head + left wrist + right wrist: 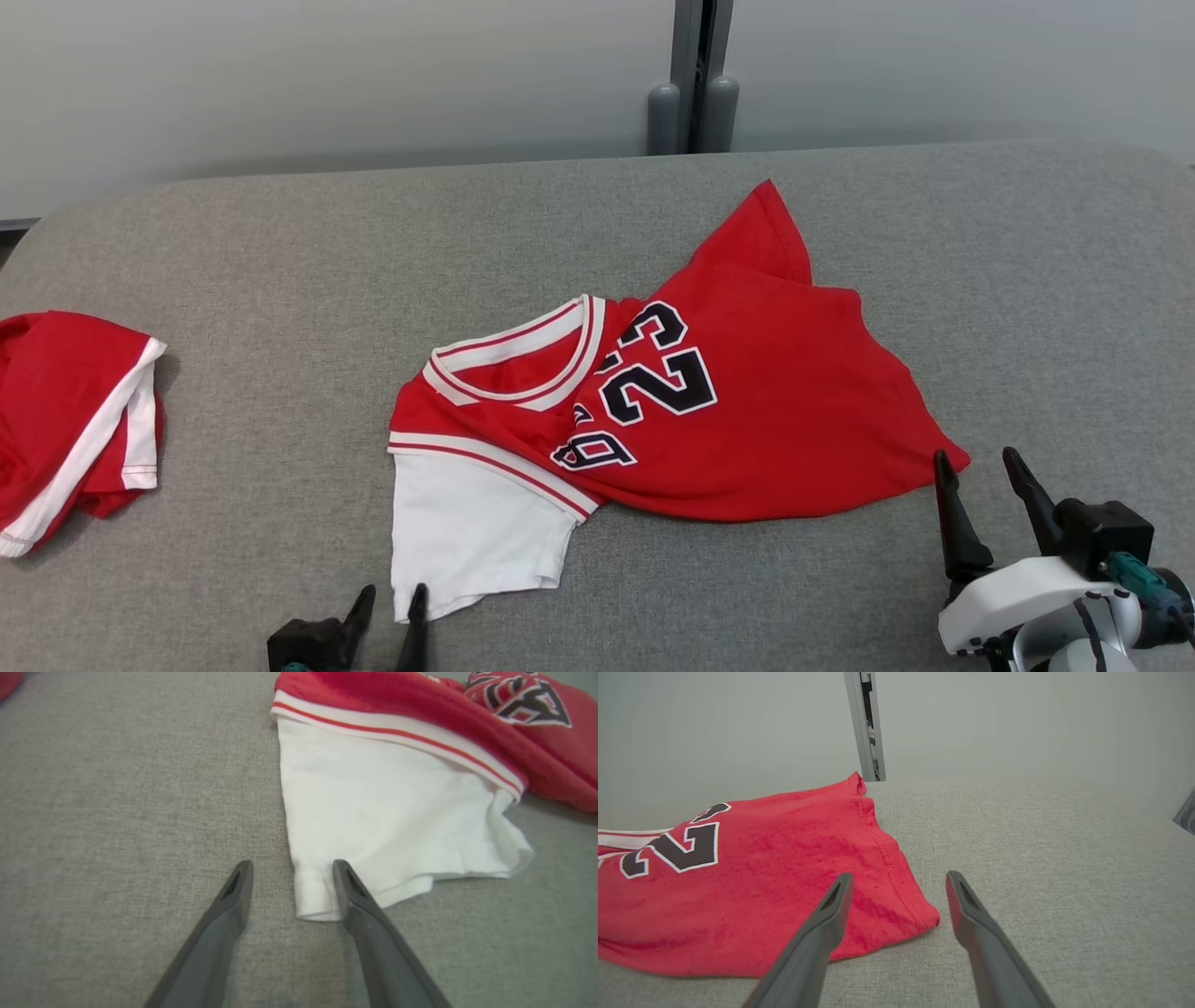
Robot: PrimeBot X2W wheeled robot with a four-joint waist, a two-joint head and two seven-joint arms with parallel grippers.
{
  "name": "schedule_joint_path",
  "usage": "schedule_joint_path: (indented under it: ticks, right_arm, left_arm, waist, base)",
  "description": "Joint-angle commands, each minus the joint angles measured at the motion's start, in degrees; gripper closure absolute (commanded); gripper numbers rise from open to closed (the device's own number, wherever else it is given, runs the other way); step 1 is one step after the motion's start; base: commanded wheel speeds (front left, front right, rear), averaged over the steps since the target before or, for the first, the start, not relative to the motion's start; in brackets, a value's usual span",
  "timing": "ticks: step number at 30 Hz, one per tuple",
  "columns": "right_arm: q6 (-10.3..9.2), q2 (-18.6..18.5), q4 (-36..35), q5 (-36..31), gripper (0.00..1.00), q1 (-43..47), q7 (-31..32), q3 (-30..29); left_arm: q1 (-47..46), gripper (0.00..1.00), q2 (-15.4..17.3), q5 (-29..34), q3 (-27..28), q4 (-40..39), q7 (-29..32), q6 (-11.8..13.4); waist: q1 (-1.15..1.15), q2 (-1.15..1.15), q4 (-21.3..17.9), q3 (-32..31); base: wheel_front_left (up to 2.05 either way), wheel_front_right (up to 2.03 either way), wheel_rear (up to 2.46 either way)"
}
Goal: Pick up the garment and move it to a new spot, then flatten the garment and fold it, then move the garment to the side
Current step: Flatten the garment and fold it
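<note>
Near edge, left: left pincer (pixel 394 590), fingers apart, straddles the near corner of the white sleeve (pixel 387 812). The cuff sits between the tips, not yet clamped.

Near right: right pincer (pixel 976 455), also apart, with the red hem corner between its fingers. Contact can't be told.

Jersey (pixel 747 401) is mid-tabletop (pixel 233 252) and crumpled, its long axis running near-left to far-right. Each arm is nearest its own corner.

Second red garment (pixel 65 420) at the left edge, well apart.

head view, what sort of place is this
Probably a robot test room rather than a home: a grey cloth-covered table, a red jersey and a second red garment on it, bare pale wall panels behind.
</note>
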Motion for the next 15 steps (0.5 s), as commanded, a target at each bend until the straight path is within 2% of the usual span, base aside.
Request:
schedule_joint_path:
  ticks: [1,8,15]
  right_arm:
    - [-0.02,-0.2,0.4,0.3,0.0,-0.8,0.0,-0.3]
    - [-0.02,-0.3,6.1,-0.2,0.0,-3.7,0.0,-2.6]
    - [-0.02,-0.3,14.5,-0.3,0.0,-7.7,0.0,-4.2]
  left_arm:
    - [-0.5,1.0,0.0,-0.2,-0.7,1.2,0.6,-0.4]
    - [-2.9,1.0,0.1,0.4,-2.6,1.2,0.6,-1.2]
    - [-3.8,1.0,0.2,1.6,-2.1,-0.2,0.6,-1.3]
  waist:
    - [0.0,0.0,0.1,0.4]
    - [0.0,0.0,1.7,2.5]
    - [0.0,0.0,3.5,3.9]
  base:
    - [0.0,0.0,0.0]
    - [0.0,0.0,0.0]
    - [0.0,0.0,0.0]
